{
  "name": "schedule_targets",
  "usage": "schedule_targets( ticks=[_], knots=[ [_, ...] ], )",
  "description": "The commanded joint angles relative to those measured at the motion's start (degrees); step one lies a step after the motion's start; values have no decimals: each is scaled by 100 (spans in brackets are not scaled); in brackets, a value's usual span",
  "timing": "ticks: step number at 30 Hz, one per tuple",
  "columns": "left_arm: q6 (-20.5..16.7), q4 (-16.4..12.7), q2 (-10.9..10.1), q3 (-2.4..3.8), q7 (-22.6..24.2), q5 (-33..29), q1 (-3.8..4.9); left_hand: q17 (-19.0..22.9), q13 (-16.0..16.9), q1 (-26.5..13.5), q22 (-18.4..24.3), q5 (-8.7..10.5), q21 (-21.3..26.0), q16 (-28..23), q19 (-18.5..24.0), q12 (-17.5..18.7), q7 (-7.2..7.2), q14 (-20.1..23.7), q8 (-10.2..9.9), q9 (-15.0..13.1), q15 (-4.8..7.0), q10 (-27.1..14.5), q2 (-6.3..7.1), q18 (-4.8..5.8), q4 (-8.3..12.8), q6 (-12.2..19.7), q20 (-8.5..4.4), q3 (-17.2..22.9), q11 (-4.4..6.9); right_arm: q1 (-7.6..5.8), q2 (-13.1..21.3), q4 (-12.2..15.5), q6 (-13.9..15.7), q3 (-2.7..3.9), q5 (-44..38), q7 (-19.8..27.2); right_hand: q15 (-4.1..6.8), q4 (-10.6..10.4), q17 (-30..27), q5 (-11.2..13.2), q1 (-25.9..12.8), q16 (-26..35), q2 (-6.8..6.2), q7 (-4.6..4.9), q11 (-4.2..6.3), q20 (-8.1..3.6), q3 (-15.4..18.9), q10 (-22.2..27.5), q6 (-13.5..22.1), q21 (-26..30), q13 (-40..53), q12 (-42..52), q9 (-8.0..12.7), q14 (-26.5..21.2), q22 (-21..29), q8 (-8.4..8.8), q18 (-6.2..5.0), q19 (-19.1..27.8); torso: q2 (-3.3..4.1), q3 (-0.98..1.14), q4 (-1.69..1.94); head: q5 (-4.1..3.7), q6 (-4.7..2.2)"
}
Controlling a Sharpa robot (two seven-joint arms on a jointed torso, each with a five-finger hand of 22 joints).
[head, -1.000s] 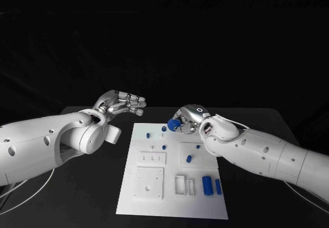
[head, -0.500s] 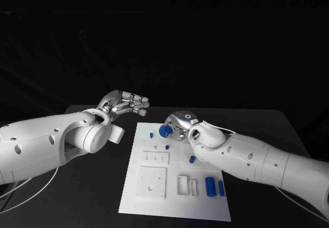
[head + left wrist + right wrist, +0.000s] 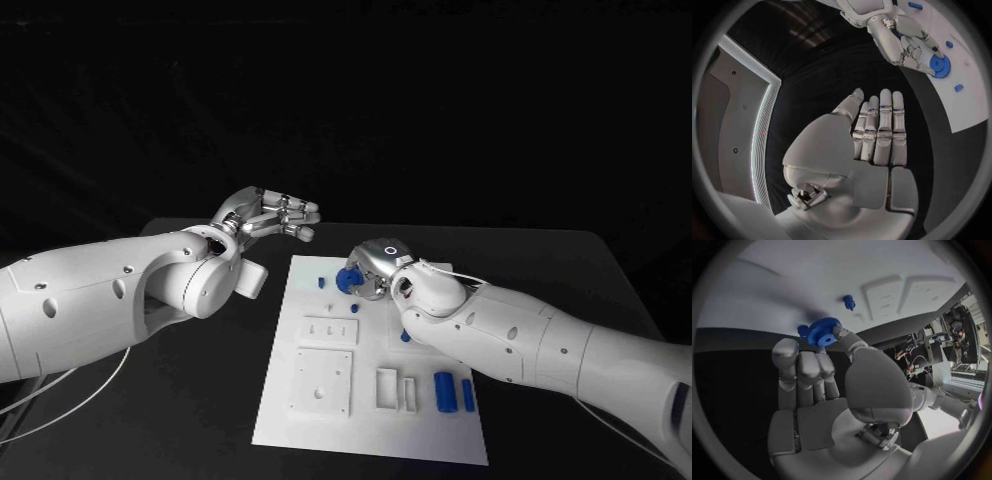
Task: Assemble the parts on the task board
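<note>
The setting reads as a robotics laboratory or test cell. A black tabletop [image 3: 577, 270] stands before a dark, unlit backdrop, and a white task board [image 3: 368, 420] with moulded recesses and small blue parts [image 3: 444, 391] lies on it as a test fixture. The right wrist view shows, past the tabletop edge, metal frames and cabling [image 3: 939, 337] typical of lab rigs. The left wrist view shows a grey wall panel [image 3: 729, 125] edged by a light strip [image 3: 764, 115]. Loose cables [image 3: 58, 395] trail on the tabletop beside the left arm.
</note>
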State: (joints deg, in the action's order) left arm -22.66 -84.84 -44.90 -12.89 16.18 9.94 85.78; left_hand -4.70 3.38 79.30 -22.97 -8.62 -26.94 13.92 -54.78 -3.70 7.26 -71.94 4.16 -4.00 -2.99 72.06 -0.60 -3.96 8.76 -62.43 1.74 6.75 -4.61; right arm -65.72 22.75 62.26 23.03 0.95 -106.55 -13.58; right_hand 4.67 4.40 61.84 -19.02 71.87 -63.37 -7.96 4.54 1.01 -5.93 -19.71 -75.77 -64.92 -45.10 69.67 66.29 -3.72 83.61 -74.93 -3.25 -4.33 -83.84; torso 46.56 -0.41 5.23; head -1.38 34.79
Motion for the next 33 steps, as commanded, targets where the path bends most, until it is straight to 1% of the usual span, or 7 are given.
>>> schedule_targets(
  ticks=[1, 12, 16, 21, 28, 31, 33],
  knots=[
    [72, -5, 21, 4, 37, 17, 10, 7, 2, 8, -8, 7, 22, -23, -32, 18, -4, 33, -29, 1, 1, -38, 50, 21, -38, 46, 5, -1, 0, 5, -40, -48, -100, -17, -145, -82, 37, -10, -10, -28, 20, 27, -53, -70, 30, -34, -19, 27, -345, 38, -6, -34, -8, -16, -523, -31, 60, -199, -1, 2, -9, 18, 0],
    [80, 12, 51, 4, 35, 17, 10, 7, 2, 8, -8, 7, 22, -23, -32, 18, -4, 33, -29, 1, 1, -38, 50, 21, -38, 46, 5, -1, 0, 11, -186, -247, -108, -99, -148, -88, 25, -22, -45, 15, -2, 55, -75, -39, 9, -23, -32, 61, -232, 49, -46, -80, -1, -20, -524, -29, 59, -200, -4, 9, -10, 44, -13],
    [82, 14, 54, 4, 31, 17, 10, 7, 2, 8, -8, 7, 22, -23, -32, 18, -4, 33, -29, 1, 1, -38, 50, 21, -38, 46, 5, -1, 0, 12, -223, -331, -110, -112, -128, -84, -6, -38, -79, 71, -32, 90, -126, 52, -43, -1, -39, 113, 102, 112, -127, -165, 15, -27, -511, -28, 41, -193, -5, 11, -23, 59, -12],
    [86, 16, 58, 4, 30, 17, 10, 7, 2, 8, -8, 7, 22, -23, -32, 18, -4, 33, -29, 1, 1, -38, 50, 21, -38, 46, 5, -1, 0, 12, -258, -396, -105, -121, -107, -95, -42, -38, -108, 174, -22, 117, -169, 126, -85, 39, -25, 163, 401, 148, -217, -241, 17, -31, -508, -28, 6, -197, -3, 13, -19, 55, -11],
    [94, 24, 64, 4, 25, 17, 10, 8, 2, -4, -55, 4, 28, -28, -21, 18, 0, 31, -30, 1, -1, -41, 50, 20, -44, 55, 8, 9, -3, 12, -292, -449, -107, -129, -74, -103, -57, -47, -137, 223, -11, 151, -180, 167, -101, 61, 66, 231, 594, 208, -331, -331, 16, -39, -501, -31, -24, -199, -2, 15, -22, 45, -13],
    [100, 26, 66, 4, 22, 17, 10, 8, 2, -4, -55, 4, 28, -28, -21, 18, 0, 31, -30, 1, -1, -41, 50, 20, -44, 55, 8, 9, -3, 12, -303, -454, -96, -130, -46, -94, -58, -59, -136, 223, 4, 152, -170, 173, -100, 66, 134, 242, 776, 227, -365, -334, 23, -37, -502, -22, -32, -207, -3, 15, -27, 46, -16],
    [103, 27, 69, 4, 19, 17, 10, 8, 2, -4, -55, 4, 28, -28, -21, 18, 0, 31, -30, 1, -1, -41, 50, 20, -44, 55, 8, 9, -3, 12, -307, -454, -99, -130, -13, -82, -46, -69, -138, 225, 1, 156, -172, 160, -79, 59, 181, 247, 1050, 231, -380, -339, 31, -39, -503, -16, -28, -210, -3, 16, -28, 46, -12]
  ],
)
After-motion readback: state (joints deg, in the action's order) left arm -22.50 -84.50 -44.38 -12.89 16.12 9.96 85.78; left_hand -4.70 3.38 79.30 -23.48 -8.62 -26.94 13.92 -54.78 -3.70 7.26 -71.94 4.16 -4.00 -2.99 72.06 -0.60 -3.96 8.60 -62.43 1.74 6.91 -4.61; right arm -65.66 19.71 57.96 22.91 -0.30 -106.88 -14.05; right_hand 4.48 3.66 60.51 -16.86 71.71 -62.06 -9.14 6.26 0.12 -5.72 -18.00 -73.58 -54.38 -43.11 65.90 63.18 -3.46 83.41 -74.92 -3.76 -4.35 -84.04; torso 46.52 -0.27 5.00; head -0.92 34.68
